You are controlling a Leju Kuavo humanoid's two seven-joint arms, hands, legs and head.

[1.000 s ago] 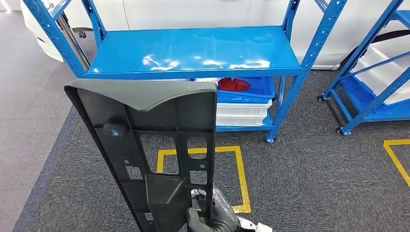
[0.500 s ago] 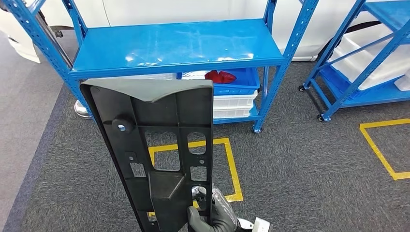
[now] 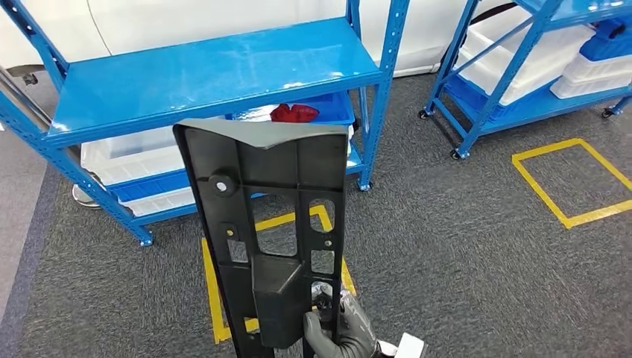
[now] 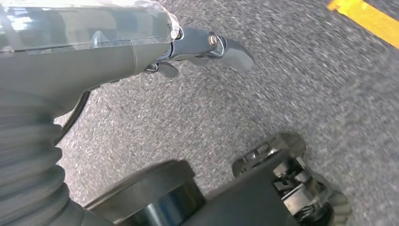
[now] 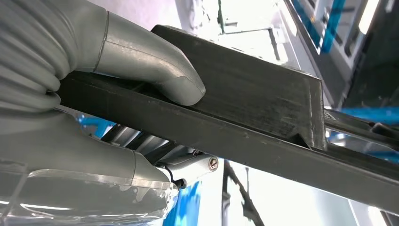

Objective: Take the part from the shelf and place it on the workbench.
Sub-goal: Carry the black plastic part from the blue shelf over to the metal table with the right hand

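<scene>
A long black plastic part (image 3: pixel 276 201) with ribs and cut-outs stands upright in front of me in the head view. My right hand (image 3: pixel 339 332) grips its lower right edge. In the right wrist view the thumb (image 5: pixel 155 70) presses on the part's (image 5: pixel 254 103) flat face, with fingers under the edge. My left hand (image 4: pixel 188 44) hangs over the grey carpet, fingers stretched out and holding nothing.
A blue metal shelf (image 3: pixel 201 71) stands ahead with a bare top deck. Below it are white bins (image 3: pixel 127 153) and a blue tray with a red piece (image 3: pixel 294 113). A second blue rack (image 3: pixel 514 104) is at the right. Yellow floor squares (image 3: pixel 570 179) mark the carpet.
The whole picture has shifted left and turned, so the camera has moved. The part stays upright in my right hand's grip.
</scene>
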